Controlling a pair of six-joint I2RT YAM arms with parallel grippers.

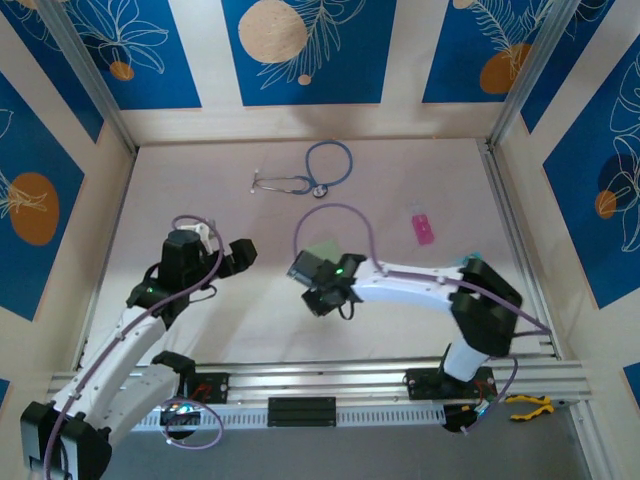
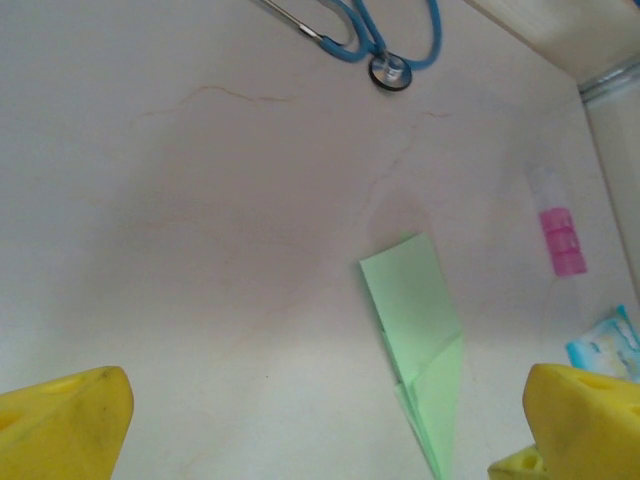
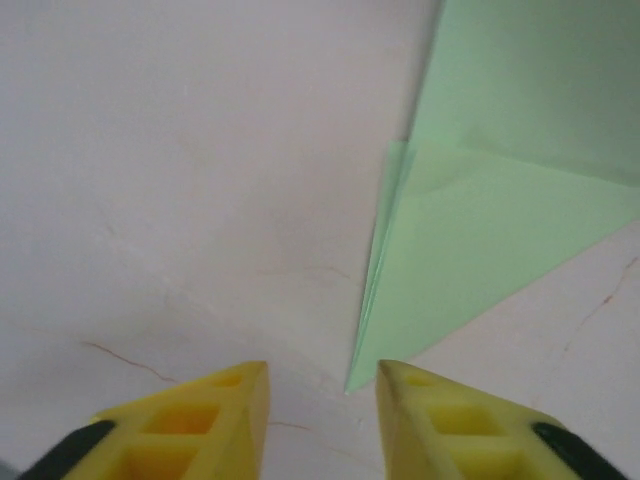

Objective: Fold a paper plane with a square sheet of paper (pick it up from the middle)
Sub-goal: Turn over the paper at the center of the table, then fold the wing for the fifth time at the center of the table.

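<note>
The plane (image 2: pixel 415 340), pale green paper folded into a narrow dart, lay flat on the table (image 1: pixel 230 320) a little right of the middle. Its blunt end faced the far side and its sharp tip the near edge. A crease ran along it, and the folded flaps overlapped toward the tip.

The right gripper (image 3: pixel 321 368) stood at that tip. Its yellow fingers (image 3: pixel 200 420) were a little apart, with bare table between them, and they gripped nothing. The tip lay just ahead of the gap, close to the finger on the right of the right wrist view; whether paper and finger touched could not be told. From above, this gripper covered the plane's near part, and a patch of green showed just beyond it.

The left gripper (image 1: pixel 243 255) was left of the plane and apart from it, turned toward it. Its fingers (image 2: pixel 70 425) were spread wide, one at each lower corner of the left wrist view, and held nothing.

A blue stethoscope (image 1: pixel 305 178) lay toward the far side of the table. A pink block (image 1: pixel 422 227) lay to the right of the plane, well apart from it. A teal-and-white packet (image 2: pixel 605 345) lay nearer than the block, also on the right.
</note>
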